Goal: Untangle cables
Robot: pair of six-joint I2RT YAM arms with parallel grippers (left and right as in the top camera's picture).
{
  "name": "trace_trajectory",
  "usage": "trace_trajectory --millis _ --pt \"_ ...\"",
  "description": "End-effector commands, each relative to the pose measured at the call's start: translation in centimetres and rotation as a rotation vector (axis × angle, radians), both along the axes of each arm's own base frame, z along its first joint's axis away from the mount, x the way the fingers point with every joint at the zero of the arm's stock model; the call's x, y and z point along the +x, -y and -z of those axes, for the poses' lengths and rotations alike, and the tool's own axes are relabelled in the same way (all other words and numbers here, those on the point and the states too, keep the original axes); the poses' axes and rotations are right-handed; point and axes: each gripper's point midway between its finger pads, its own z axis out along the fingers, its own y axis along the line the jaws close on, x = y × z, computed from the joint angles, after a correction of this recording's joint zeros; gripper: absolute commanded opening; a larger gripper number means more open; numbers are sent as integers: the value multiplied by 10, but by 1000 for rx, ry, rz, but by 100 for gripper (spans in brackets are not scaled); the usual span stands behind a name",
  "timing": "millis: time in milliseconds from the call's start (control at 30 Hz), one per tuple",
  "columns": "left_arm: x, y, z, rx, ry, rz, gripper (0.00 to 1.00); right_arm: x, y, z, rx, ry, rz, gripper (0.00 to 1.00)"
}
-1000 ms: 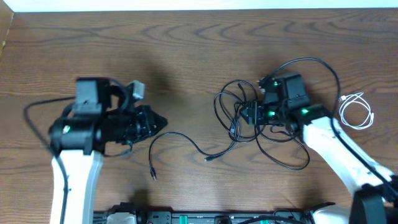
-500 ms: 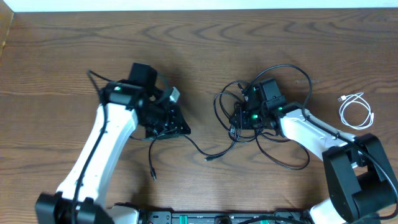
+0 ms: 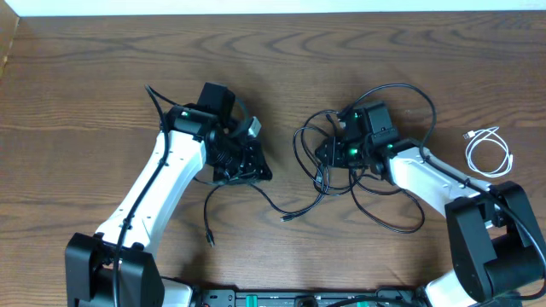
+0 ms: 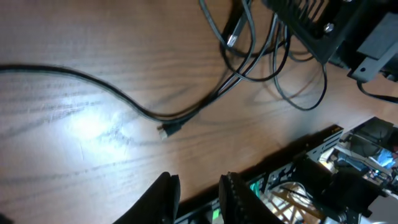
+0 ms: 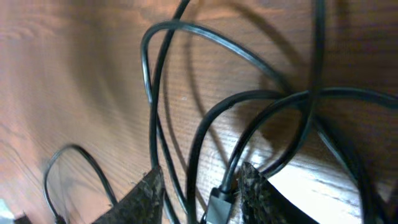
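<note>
A tangle of black cables [image 3: 371, 175] lies right of centre. My right gripper [image 3: 326, 155] is down at its left edge. In the right wrist view that gripper [image 5: 202, 199] is open, its fingers [image 5: 148, 196] straddling several black strands and a dark plug [image 5: 217, 202]. One black cable [image 3: 247, 189] trails left from the tangle and ends in a plug [image 3: 209, 243] near the front. My left gripper [image 3: 254, 170] hovers over this cable. In the left wrist view the left gripper [image 4: 199, 202] is open and holds nothing, with a cable plug [image 4: 165, 130] on the wood ahead.
A coiled white cable [image 3: 490, 152] lies apart at the far right. A dark equipment rail [image 3: 299, 298] runs along the table's front edge. Bare brown wood [image 3: 102, 68] fills the back and left.
My left arm has swung right, carrying its gripper toward the centre over the loose cable. The right gripper has shifted slightly left within the tangle.
</note>
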Motion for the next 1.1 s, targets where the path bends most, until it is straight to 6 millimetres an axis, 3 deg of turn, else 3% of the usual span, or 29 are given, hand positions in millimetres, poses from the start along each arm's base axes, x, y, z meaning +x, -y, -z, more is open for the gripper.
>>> trace_trajectory --millis 0,300,367,400,433,467,567,667,833,1067 --pt "1 1 3 18 20 26 27 -2 0 2 6 -28 17 34" --pt "-2 6 8 64 46 62 27 -12 -8 9 -42 -37 8 22" --pt "2 7 9 77 63 58 27 -14 -8 10 -43 -46 5 1" --pt "4 6 9 87 68 49 27 -15 -8 10 -38 -51 2 1" --pt "7 4 10 100 75 33 29 -18 -12 8 -13 -64 -13 1" --pt "10 3 11 109 80 18 38 -23 -19 4 30 -83 -41 1" --pt "16 5 10 101 104 7 61 -39 -43 -24 224 -97 -192 1" --pt "20 7 9 95 121 6 75 -46 -51 -52 339 -59 -280 1" --pt "24 8 8 89 139 5 76 -68 -62 -108 485 100 -491 1" --pt "27 10 7 81 150 4 76 -82 -65 -149 506 216 -547 1"
